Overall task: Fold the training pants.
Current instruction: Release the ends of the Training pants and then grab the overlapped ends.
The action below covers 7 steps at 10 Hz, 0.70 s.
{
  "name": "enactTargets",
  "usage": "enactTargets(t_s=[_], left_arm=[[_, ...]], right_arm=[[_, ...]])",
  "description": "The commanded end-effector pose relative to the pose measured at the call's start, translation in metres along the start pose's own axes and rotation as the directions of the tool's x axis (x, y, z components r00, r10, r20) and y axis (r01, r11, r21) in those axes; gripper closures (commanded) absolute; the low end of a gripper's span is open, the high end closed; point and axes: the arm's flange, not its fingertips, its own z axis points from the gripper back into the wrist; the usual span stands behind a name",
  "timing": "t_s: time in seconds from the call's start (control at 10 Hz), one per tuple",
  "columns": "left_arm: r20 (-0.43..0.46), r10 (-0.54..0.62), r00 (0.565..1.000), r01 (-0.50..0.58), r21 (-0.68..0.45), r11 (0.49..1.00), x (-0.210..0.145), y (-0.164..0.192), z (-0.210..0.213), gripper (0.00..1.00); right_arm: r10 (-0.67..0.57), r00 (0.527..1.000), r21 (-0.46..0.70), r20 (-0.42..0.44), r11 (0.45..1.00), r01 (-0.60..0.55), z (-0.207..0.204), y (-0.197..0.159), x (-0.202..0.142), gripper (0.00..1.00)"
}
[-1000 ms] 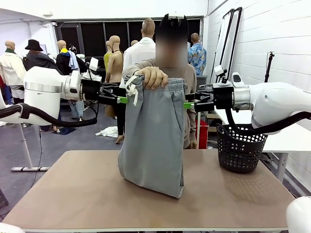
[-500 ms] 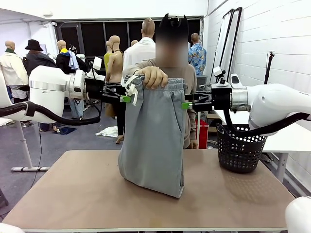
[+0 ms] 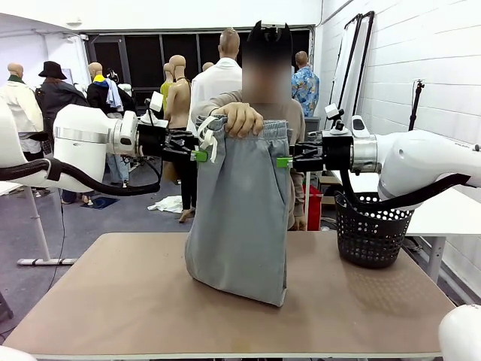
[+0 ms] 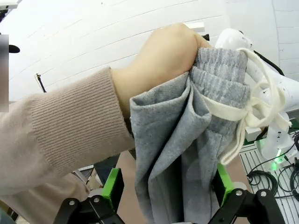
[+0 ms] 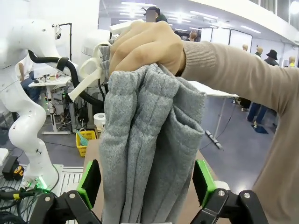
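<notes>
— Entry one: surface?
— Table (image 3: 113,301). Flat brown top, matt. One black mesh basket (image 3: 370,235) stands on its far right corner.
— Room?
— White block wall (image 3: 436,68) along the right. Dark panelled windows (image 3: 143,60) at the back. Grey floor (image 3: 113,218).
— Entry two: training pants (image 3: 239,218). Location?
— Over the middle of the table, hung from the person's hand (image 3: 242,118), which bunches the waistband (image 4: 219,70) in a fist. A beige ribbed sleeve (image 4: 60,130) runs back from that hand.
— Long axis?
— Vertical. The waistband is uppermost and the legs are laid together, pointing down. The lower end rests on the tabletop and bends there toward the robot's side. A white drawstring (image 3: 207,135) dangles from the waistband on the robot's left.
— Left gripper (image 3: 197,155)?
— Level, just under the waistband, at the pants' left edge. Jaws are spread wide. In its wrist view the grey folds hang between the green pads (image 4: 112,184), one pad clear of the cloth and the other right at it. Nothing is clamped.
— Right gripper (image 3: 285,161)?
— Level at the opposite edge, same height. Jaws are likewise spread wide, with the cloth hanging between the pads (image 5: 89,182) and nearly filling the gap. Whether the pads touch it cannot be told, and no pinch is seen.
</notes>
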Motion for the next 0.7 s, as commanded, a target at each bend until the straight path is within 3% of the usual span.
enactTargets(t_s=[0.0, 0.6], left_arm=[[0.04, 0.012, 0.999, -0.01, -0.04, 0.999, 0.002, 0.005, -0.009, 0.0], [0.119, 0.071, 0.99, -0.049, -0.179, 0.983, 0.005, 0.006, -0.037, 0.0]], right_arm=[[0.003, 1.0, 0.006, 0.012, 1.0, -0.003, -0.012, -0.008, 0.001, 0.0], [0.0, 1.0, 0.041, 0.0, 0.999, 0.0, -0.025, -0.02, 0.002, 0.0]])
